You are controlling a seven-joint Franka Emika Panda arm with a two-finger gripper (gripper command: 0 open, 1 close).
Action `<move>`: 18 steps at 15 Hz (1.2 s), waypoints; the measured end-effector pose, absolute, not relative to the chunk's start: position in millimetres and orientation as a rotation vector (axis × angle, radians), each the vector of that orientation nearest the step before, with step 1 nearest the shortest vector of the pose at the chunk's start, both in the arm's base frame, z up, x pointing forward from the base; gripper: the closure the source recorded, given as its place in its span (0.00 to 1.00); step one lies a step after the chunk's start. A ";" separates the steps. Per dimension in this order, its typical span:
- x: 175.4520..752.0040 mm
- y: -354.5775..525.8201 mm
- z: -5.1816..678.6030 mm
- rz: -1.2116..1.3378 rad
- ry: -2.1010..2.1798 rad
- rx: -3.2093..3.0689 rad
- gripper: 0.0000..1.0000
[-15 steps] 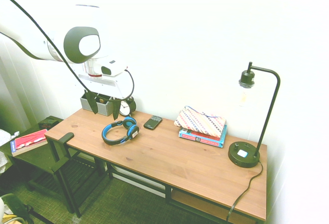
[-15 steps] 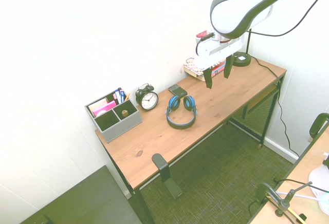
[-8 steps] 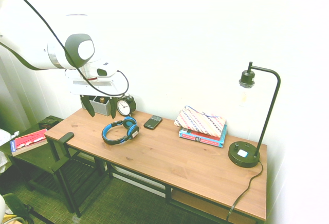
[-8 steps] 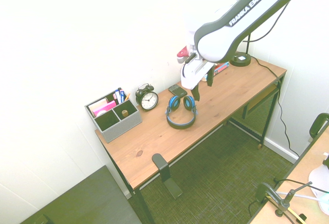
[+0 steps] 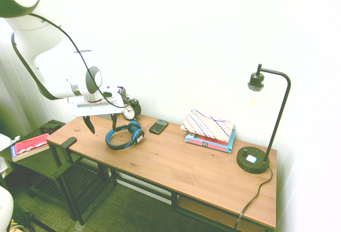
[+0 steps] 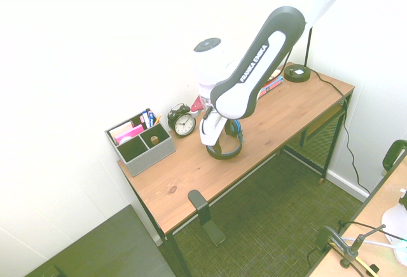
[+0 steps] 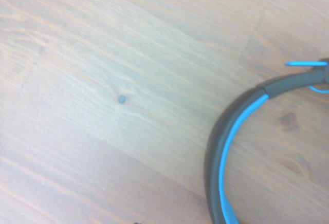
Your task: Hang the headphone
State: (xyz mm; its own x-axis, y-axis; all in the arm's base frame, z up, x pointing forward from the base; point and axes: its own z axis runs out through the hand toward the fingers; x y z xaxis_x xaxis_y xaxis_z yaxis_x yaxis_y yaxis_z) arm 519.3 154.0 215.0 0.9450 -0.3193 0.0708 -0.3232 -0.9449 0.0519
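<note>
First ext. view: white gripper w/ black fingers [image 5: 102, 124] is hovering, fingers spread, empty; blue-and-black over-ear headphones [image 5: 118, 146] are lying on brown wooden desk [image 5: 176, 160], near pic-right finger, band curving twd front edge.

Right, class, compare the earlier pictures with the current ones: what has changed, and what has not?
The gripper has come down, over to the headphone, and its open fingers are now near the headband. Nothing has been taken hold of or let go. The headphone, alarm clock, phone and lamp stayed where they were.
</note>
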 end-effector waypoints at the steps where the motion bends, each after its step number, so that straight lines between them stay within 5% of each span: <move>1: 525.4 156.8 203.4 0.081 -0.493 3.035 1.00; 18: 569.8 174.6 162.9 0.036 -0.523 3.037 1.00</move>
